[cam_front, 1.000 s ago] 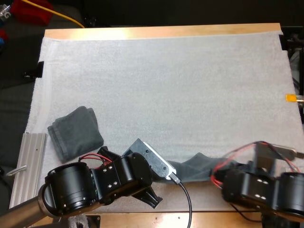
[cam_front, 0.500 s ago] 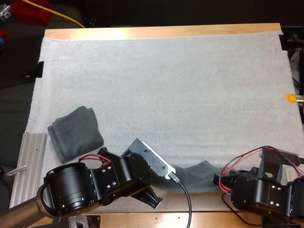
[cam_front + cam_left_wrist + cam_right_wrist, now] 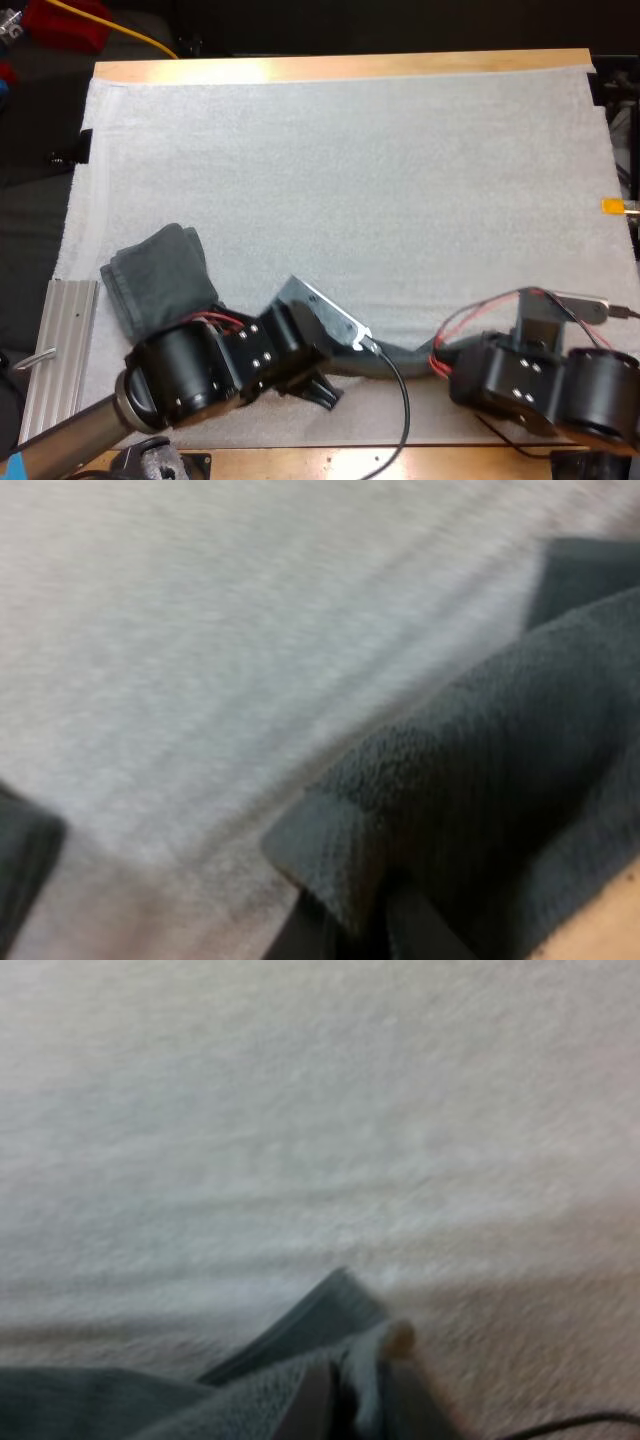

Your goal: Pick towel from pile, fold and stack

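We note soft, even overhead light on mat [image 3: 350,170], bright but not harsh. Pale glare runs along counter [image 3: 340,68] at far edge. We see only faint shadows under both arms. In wrist views, mat takes a warm pink tint beside towel [image 3: 480,780]; towel dark, with deep shade under its fold.

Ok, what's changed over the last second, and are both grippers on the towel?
The left arm's elbow swung rightward and now covers the near corner of the folded towel. The right arm dipped toward the near edge, then rose again and shifted left. The towel between them shows as a thinner strip. The left gripper and right gripper are each shut on it. The folded towel and mat are unchanged.
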Motion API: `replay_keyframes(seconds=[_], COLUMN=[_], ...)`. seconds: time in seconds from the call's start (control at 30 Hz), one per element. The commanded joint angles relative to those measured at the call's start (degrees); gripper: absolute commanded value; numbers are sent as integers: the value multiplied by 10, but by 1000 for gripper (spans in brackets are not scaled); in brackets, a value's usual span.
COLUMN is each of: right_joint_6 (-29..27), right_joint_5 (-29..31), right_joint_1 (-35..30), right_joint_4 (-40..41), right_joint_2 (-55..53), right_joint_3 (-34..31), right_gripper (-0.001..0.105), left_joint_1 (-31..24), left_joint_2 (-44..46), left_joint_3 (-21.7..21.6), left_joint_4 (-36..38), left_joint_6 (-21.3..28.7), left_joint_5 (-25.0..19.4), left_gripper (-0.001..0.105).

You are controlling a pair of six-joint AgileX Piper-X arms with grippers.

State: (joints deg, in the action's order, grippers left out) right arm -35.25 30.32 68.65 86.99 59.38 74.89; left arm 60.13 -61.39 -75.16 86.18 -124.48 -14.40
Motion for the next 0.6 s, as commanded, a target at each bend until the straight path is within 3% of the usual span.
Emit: replay_keyframes(seconds=[0.0,0.23,0.57], right_joint_6=[-25,-139,-222], right_joint_5=[8,-16,-80], right_joint_1=[-15,-116,-215], right_joint_4=[-1,-122,-239], right_joint_2=[4,45,124], right_joint_3=[4,4,4], right_gripper=[1,1,1], left_joint_1=[-13,-120,-229], left_joint_2=[3,-7,-86], left_joint_3=[-2,0,0], left_joint_4=[-15,-80,-131], left_joint_6=[14,112,191], left_joint_5=[-17,30,96], left_gripper=[0,0,0])
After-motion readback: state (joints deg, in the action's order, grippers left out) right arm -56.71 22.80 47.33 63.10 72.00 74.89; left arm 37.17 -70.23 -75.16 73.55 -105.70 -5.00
